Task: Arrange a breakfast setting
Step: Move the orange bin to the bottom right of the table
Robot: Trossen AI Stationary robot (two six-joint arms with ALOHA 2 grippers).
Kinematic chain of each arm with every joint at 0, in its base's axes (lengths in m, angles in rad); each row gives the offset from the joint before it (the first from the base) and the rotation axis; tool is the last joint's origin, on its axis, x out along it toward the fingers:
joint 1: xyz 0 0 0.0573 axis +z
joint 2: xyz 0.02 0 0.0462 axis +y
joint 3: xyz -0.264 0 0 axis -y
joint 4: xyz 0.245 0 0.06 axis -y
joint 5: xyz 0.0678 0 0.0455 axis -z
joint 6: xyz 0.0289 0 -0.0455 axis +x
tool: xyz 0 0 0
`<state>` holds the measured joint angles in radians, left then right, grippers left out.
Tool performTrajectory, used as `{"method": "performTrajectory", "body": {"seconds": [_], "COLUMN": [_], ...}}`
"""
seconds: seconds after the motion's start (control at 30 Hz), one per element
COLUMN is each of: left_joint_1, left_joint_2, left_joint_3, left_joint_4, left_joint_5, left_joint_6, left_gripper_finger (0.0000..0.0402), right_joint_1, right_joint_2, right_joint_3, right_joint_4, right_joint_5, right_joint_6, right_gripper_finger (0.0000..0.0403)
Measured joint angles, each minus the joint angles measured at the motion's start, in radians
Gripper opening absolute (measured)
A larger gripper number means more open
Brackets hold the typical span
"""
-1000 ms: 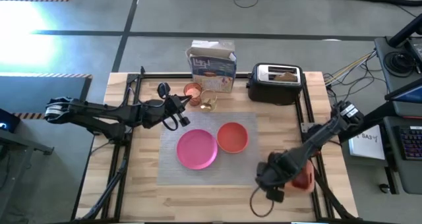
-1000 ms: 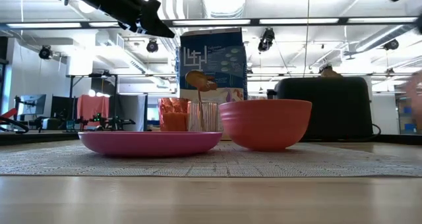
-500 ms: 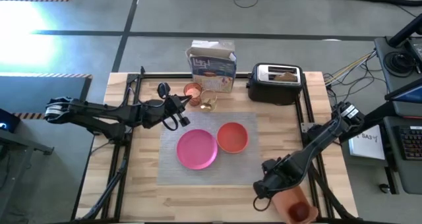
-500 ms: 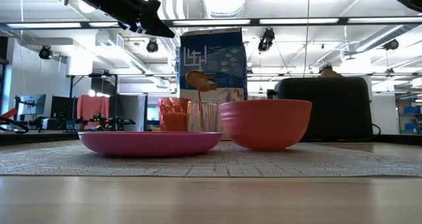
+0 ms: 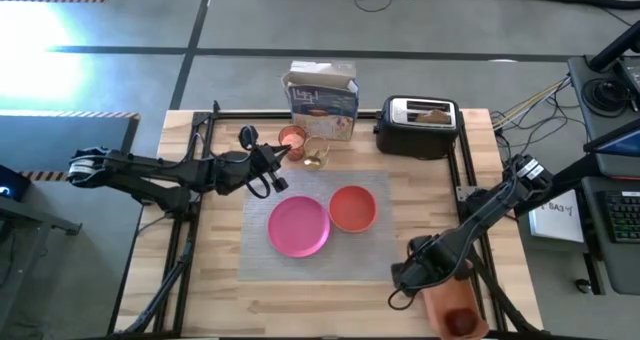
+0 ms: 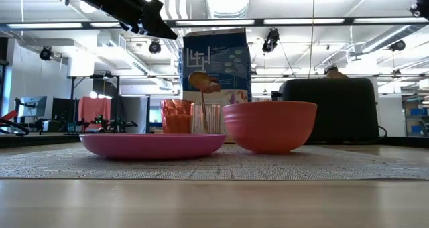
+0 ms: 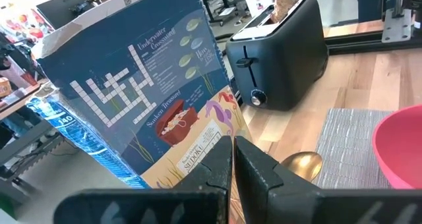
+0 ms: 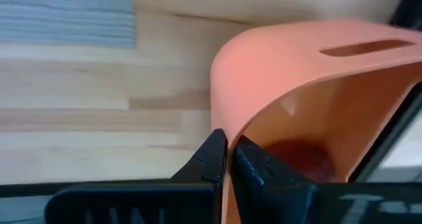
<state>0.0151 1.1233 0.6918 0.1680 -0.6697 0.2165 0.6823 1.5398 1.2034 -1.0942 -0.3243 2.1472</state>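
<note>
Two arms: both dark, both over the wooden surface (image 5: pixel 230 280), one at each side.
Left gripper (image 5: pixel 283 152): raised above the surface just beside the small orange cup (image 5: pixel 292 137) and the clear glass (image 5: pixel 316 156); its fingers (image 7: pixel 217 168) are pressed together and carry nothing.
Right gripper (image 5: pixel 418 272): at the near right corner of the surface; its fingers (image 8: pixel 212 159) are closed on the rim of the orange tray (image 5: pixel 455 310).
Orange tray: tilted at the surface's near right edge, partly over the side.
Red apple (image 5: pixel 460 322): lies inside the tray, seen as a dark red shape in the right wrist view (image 8: pixel 300 159).
Placemat (image 5: pixel 262 265): grey, woven, flat in the middle of the surface.
Pink plate (image 5: pixel 298 226): on the placemat, left of the bowl.
Orange bowl (image 5: pixel 352 208): on the placemat, just beside the plate.
Gold spoon (image 6: pixel 203 82): stands in the clear glass, bowl end up.
Cup and glass: behind the placemat, side by side, in front of the blue cereal box (image 5: pixel 322 98).
Toaster (image 5: pixel 419 126): black and silver, at the far right of the surface, right of the box.
Toast (image 5: pixel 432 113): sticks up out of the toaster's slot.
</note>
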Motion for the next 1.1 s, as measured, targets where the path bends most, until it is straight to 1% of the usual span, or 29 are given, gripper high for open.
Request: {"method": "performTrajectory", "body": {"seconds": [0.1, 0.3, 0.4, 0.53, 0.77, 0.87, 1.0, 1.1], "left_joint_1": [0.0, 0.0, 0.0, 0.0, 0.0, 0.0, 0.0, 0.0], "left_joint_2": [0.0, 0.0, 0.0, 0.0, 0.0, 0.0, 0.0, 0.0], "left_joint_3": [0.0, 0.0, 0.0, 0.0, 0.0, 0.0, 0.0, 0.0], "left_joint_4": [-0.001, -0.006, -0.006, -0.006, -0.006, -0.006, -0.006, -0.006], "left_joint_5": [0.0, 0.0, 0.0, 0.0, 0.0, 0.0, 0.0, 0.0], "left_joint_6": [0.0, 0.0, 0.0, 0.0, 0.0, 0.0, 0.0, -0.001], "left_gripper_finger": [0.0, 0.0, 0.0, 0.0, 0.0, 0.0, 0.0, 0.0], "right_joint_1": [0.0, 0.0, 0.0, -0.002, -0.002, -0.002, -0.015, -0.028], "right_joint_2": [0.0, 0.0, 0.0, -0.009, -0.02, -0.02, -0.021, -0.023], "right_joint_3": [-0.018, -0.051, -0.062, -0.08, -0.111, -0.113, -0.113, -0.113], "right_joint_4": [0.001, 0.009, 0.005, 0.001, -0.002, -0.035, -0.097, -0.1], "right_joint_5": [-0.037, -0.045, -0.048, -0.05, -0.05, -0.049, -0.04, -0.042], "right_joint_6": [0.0, -0.034, -0.043, -0.093, -0.126, -0.151, -0.195, -0.225], "right_gripper_finger": [0.0009, 0.001, 0.0018, 0.0044, 0.0106, 0.0128, 0.0149, 0.016]}}
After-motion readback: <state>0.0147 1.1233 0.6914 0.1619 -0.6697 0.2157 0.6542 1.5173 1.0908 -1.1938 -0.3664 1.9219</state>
